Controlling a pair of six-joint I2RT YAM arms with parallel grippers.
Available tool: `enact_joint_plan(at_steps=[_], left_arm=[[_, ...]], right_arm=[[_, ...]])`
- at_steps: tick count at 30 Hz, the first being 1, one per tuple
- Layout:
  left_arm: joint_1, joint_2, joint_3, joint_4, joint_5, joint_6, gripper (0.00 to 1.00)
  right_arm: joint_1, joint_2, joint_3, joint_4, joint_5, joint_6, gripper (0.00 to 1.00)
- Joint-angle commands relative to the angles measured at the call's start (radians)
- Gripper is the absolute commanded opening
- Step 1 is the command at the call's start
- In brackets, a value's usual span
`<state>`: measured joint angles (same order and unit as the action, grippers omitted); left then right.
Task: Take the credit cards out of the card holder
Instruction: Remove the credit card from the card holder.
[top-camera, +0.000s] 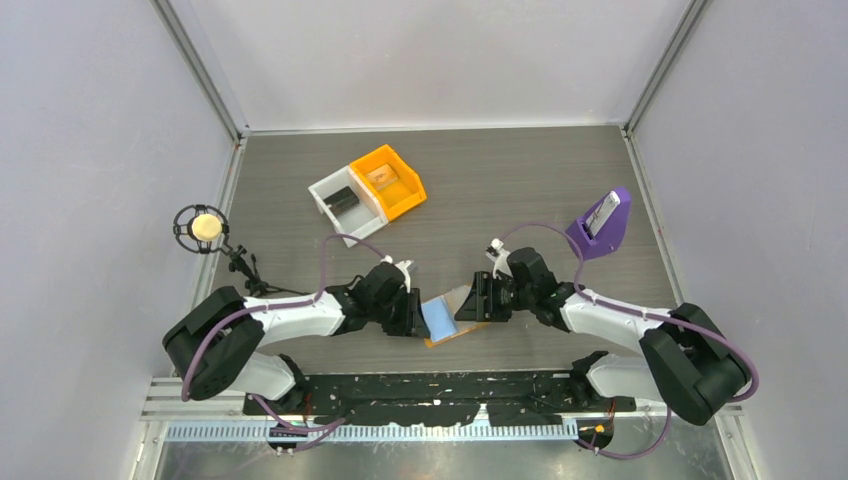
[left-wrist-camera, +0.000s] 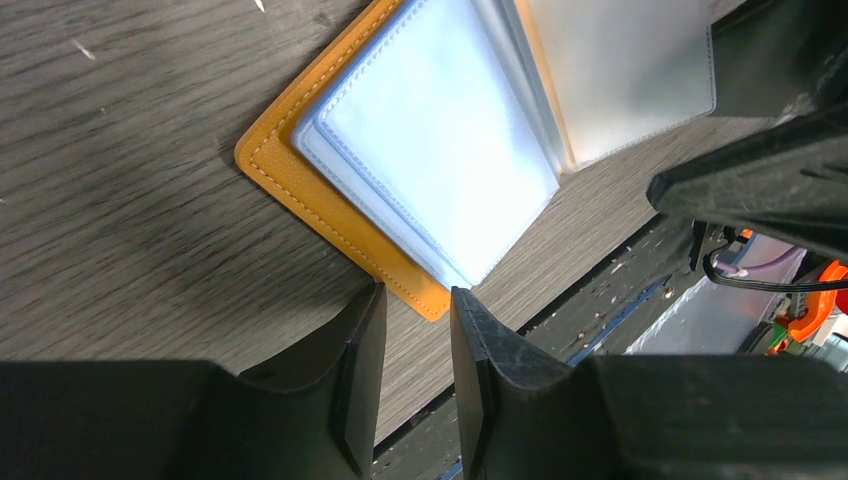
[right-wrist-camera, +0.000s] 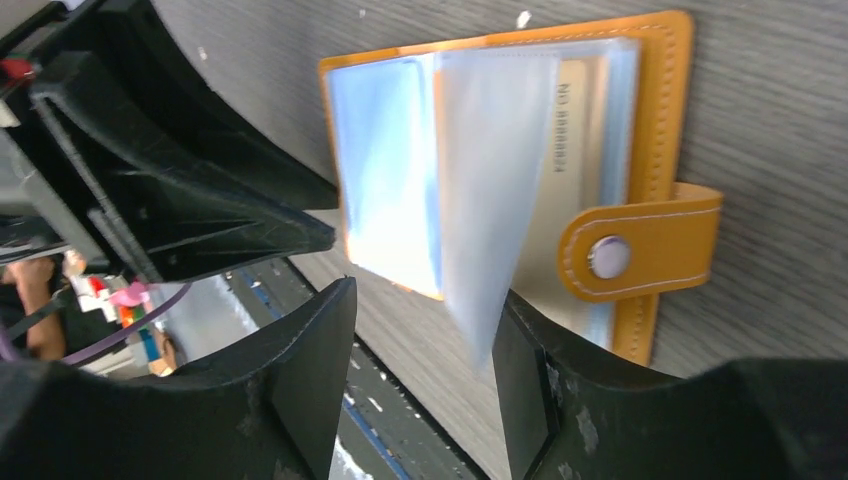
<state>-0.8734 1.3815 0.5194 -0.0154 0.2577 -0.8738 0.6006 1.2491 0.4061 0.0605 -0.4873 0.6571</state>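
The orange card holder (top-camera: 440, 318) lies open on the table near the front edge, between both grippers. Its light blue pocket panels (left-wrist-camera: 420, 130) face up. My left gripper (left-wrist-camera: 418, 290) hovers at the holder's near corner, fingers a little apart, nothing between them. My right gripper (right-wrist-camera: 425, 295) is open. A clear sleeve (right-wrist-camera: 490, 180) stands up from the spine and leans against its right finger (right-wrist-camera: 530, 370). Under the sleeves on the right side lies a pale card (right-wrist-camera: 570, 130) with printed numbers. The snap strap (right-wrist-camera: 640, 255) lies flat on that side.
An orange bin (top-camera: 390, 180) and a white bin (top-camera: 345, 203) stand at the back left of centre. A purple wedge stand (top-camera: 602, 225) sits at the right. A small round object on a mount (top-camera: 205, 227) is at the left edge. The table's front edge (left-wrist-camera: 560, 300) runs close in front of the holder.
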Motion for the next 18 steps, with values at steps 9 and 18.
enact_joint_plan(at_steps=[9, 18], left_arm=[[-0.006, -0.005, -0.012, 0.098, 0.014, -0.017, 0.32], [-0.006, -0.065, -0.028, 0.074, -0.012, -0.031, 0.32]], right_arm=[[0.01, -0.165, -0.018, 0.034, -0.012, 0.051, 0.57], [0.021, -0.126, -0.007, 0.092, -0.033, 0.089, 0.54]])
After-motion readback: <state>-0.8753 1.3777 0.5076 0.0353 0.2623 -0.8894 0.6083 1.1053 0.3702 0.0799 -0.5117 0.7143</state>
